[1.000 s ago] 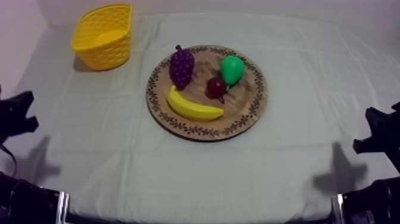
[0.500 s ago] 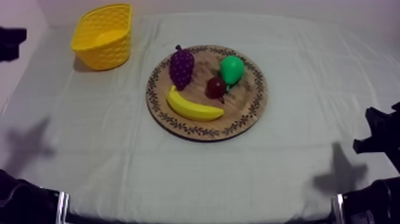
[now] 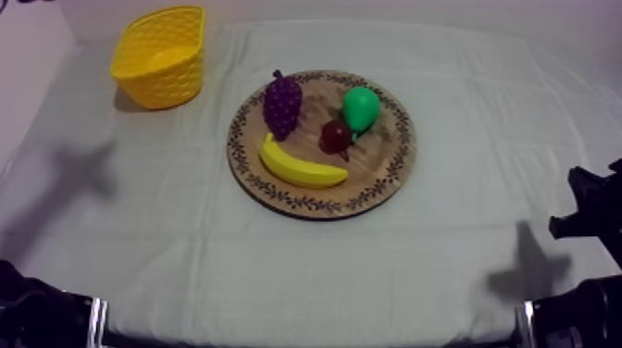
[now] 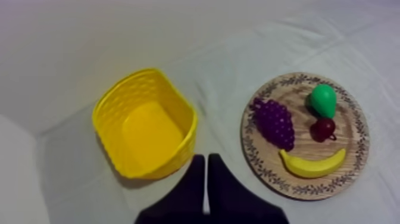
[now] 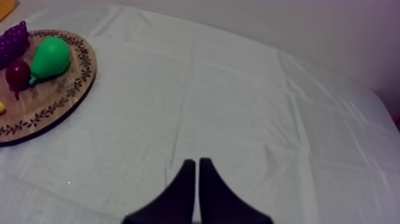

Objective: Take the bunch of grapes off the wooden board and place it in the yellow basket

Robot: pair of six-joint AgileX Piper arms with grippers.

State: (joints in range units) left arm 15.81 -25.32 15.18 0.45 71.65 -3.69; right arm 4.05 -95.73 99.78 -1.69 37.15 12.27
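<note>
The purple bunch of grapes (image 3: pixel 282 104) lies on the left part of the round wooden board (image 3: pixel 389 171), above the banana. The yellow basket (image 3: pixel 171 83) stands empty at the table's far left corner. My left gripper (image 4: pixel 206 164) is shut on nothing and hangs high over the cloth, past the upper left corner of the top view, with the grapes (image 4: pixel 274 123) well below it. My right gripper (image 5: pixel 197 164) is shut too, low at the right edge (image 3: pixel 578 208), far from the grapes (image 5: pixel 13 39).
A banana (image 3: pixel 301 165), a green pear (image 3: pixel 361 106) and a small red fruit (image 3: pixel 335 136) share the board with the grapes. Bare grey-white cloth surrounds the board on all sides. My left arm's shadow falls on the cloth at the left.
My left arm has risen from the low left edge, up and past the upper left corner of the top view. Its shadow has moved up the cloth. The right arm has not moved.
</note>
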